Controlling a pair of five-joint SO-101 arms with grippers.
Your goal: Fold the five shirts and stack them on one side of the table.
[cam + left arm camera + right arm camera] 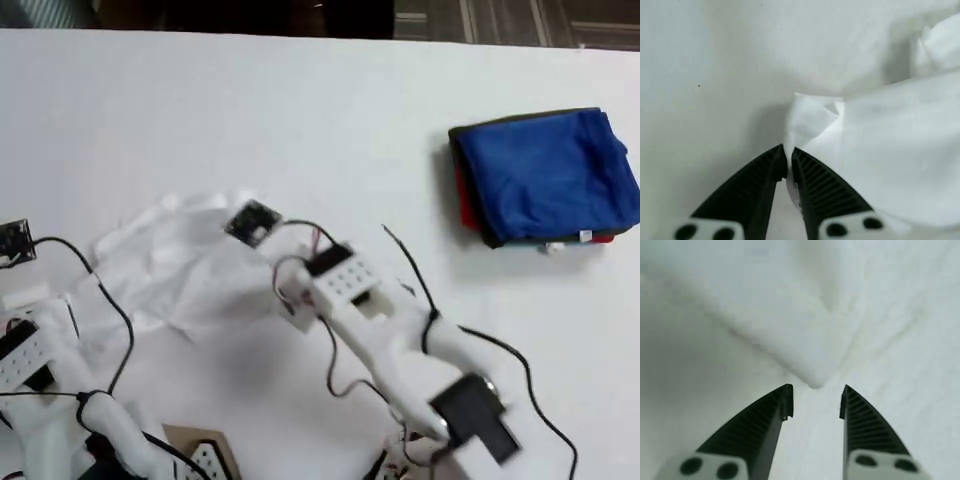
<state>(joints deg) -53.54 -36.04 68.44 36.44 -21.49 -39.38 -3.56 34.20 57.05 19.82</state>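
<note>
Left hand [789,162] is pinched tight on a bunched edge of the white shirt [890,165], right hand [816,392] hovers with its fingers apart just over a corner of the same shirt — it's lying crumpled at the near left of the worktop [330,110]. The folded stack [545,175], blue on top, sits at the far right — well apart.

Bright, even light washes the white worktop [330,90], so the white shirt [180,265] barely stands out against it. Soft grey shadows gather under the shirt's raised folds and beside the corner pinched in the left end effector [789,167]. Well apart from the shirt, the folded stack [545,175] casts a thin dark edge
</note>
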